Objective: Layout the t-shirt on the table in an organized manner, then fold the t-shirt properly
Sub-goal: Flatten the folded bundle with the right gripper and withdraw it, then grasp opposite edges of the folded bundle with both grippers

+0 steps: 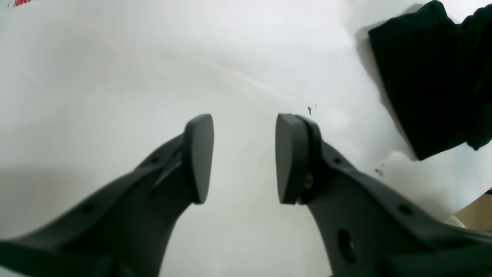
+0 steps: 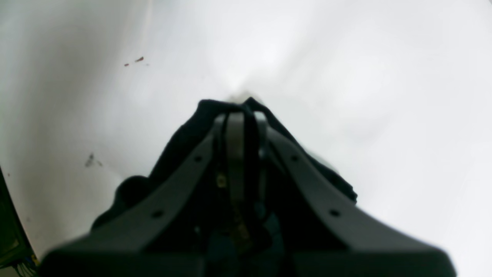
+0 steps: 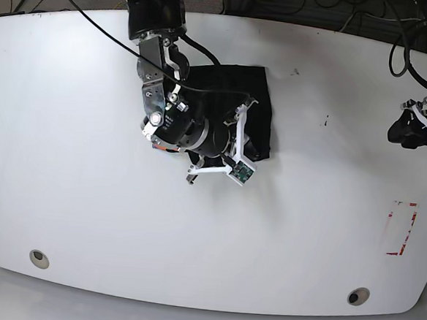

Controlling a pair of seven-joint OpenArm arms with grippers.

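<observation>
The t-shirt [image 3: 235, 107] lies bunched in a dark square on the white surface [image 3: 86, 195], toward its far middle. The right fingers [image 2: 240, 115] are clamped on black fabric. The left fingers [image 1: 244, 157] hang apart over bare surface, empty.

Black cables [image 3: 283, 0] lie tangled on the dark floor beyond the far edge. A brown cardboard-coloured surface [image 1: 476, 213] shows past the far edge.
</observation>
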